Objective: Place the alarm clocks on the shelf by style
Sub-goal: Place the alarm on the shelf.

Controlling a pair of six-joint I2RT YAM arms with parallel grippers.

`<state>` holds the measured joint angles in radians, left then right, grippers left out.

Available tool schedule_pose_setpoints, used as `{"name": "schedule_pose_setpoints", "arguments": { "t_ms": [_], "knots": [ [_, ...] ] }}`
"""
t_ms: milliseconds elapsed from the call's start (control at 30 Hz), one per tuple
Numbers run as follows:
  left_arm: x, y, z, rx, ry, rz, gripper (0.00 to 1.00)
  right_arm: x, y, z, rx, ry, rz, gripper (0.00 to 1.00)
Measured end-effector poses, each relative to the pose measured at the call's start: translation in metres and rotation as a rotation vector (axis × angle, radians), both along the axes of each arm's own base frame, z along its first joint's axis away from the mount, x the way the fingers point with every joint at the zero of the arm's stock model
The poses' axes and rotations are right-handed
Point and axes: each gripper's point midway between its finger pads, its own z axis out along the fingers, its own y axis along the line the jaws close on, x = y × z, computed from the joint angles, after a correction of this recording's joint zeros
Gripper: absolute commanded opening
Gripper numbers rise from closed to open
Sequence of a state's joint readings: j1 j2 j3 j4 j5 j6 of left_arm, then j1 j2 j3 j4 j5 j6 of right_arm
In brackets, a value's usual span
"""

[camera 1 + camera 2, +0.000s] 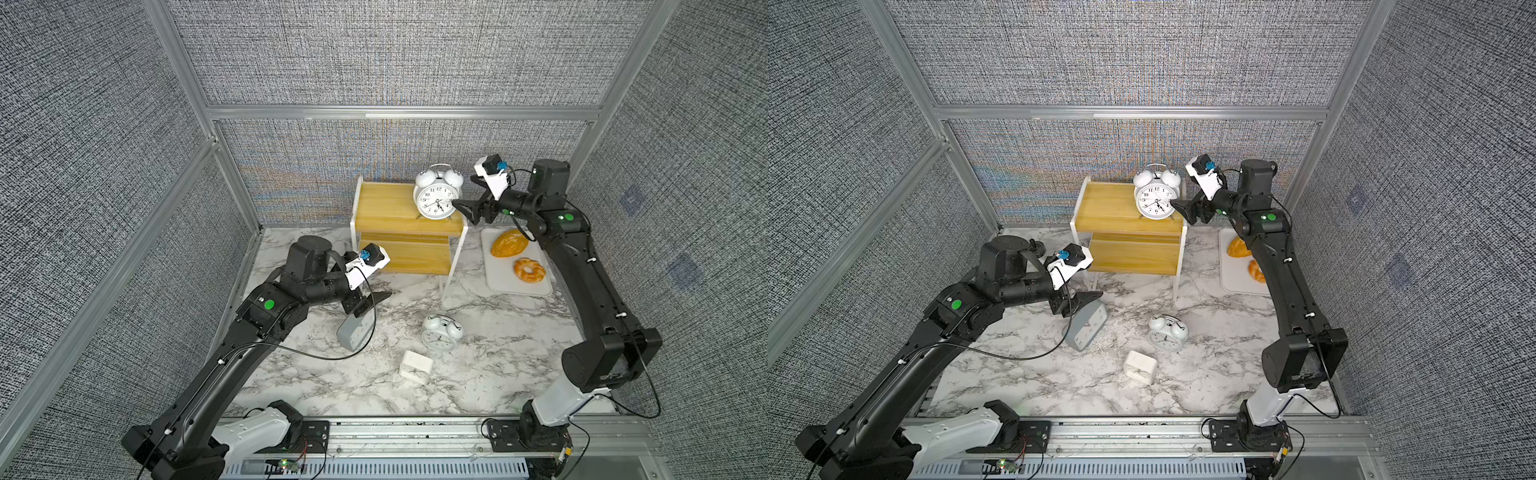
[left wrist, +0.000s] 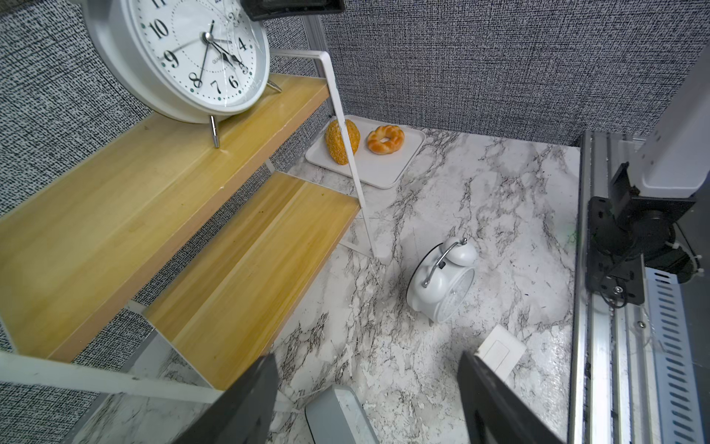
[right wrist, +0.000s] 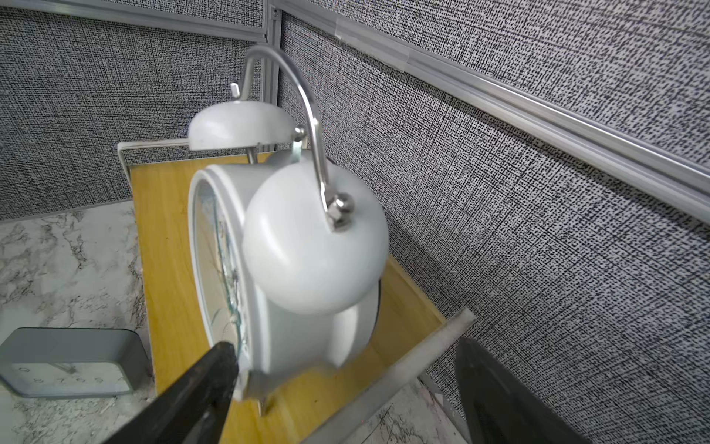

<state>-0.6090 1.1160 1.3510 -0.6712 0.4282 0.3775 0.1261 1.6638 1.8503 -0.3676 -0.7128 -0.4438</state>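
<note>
The right gripper gapes wide around the twin-bell clock on the shelf top board, one finger at its front rim. The left gripper, also apart and empty, hangs over the grey-blue rectangular clock on the marble table.

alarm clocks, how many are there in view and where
4. One twin-bell clock stands on the shelf's top board. On the table: a second twin-bell clock mid-table, a grey-blue rectangular clock, and a small white square clock nearest the front. None seems hidden.
</note>
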Motion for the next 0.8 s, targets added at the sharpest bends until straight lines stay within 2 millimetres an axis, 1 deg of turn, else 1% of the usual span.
{"name": "schedule_pose_setpoints", "arguments": {
  "t_ms": [233, 400, 467, 567, 667, 733, 800],
  "knots": [
    [-0.001, 0.001, -0.001, 0.0, 0.0, 0.001, 0.8, -0.011, -0.002, -0.004, -0.001, 0.008, 0.004, 0.94],
    [-0.001, 0.002, -0.003, 0.001, 0.009, 0.014, 0.8, -0.015, -0.012, -0.003, 0.017, 0.006, -0.04, 0.94],
    [-0.001, 0.003, -0.005, 0.003, 0.011, 0.013, 0.8, -0.019, -0.017, -0.003, 0.026, 0.002, -0.062, 0.95],
    [-0.003, 0.002, -0.009, 0.005, 0.021, 0.007, 0.79, -0.03, -0.021, 0.0, 0.034, -0.014, -0.075, 0.95],
    [-0.005, -0.001, -0.013, 0.002, 0.039, -0.015, 0.79, -0.044, -0.024, 0.003, 0.043, -0.03, -0.092, 0.95],
    [-0.007, -0.005, -0.018, -0.006, 0.054, -0.041, 0.79, -0.055, -0.028, 0.0, 0.048, -0.031, -0.11, 0.95],
    [-0.009, -0.012, -0.026, -0.012, 0.079, -0.074, 0.79, -0.065, -0.031, -0.008, 0.051, -0.022, -0.126, 0.95]
  ]
}}
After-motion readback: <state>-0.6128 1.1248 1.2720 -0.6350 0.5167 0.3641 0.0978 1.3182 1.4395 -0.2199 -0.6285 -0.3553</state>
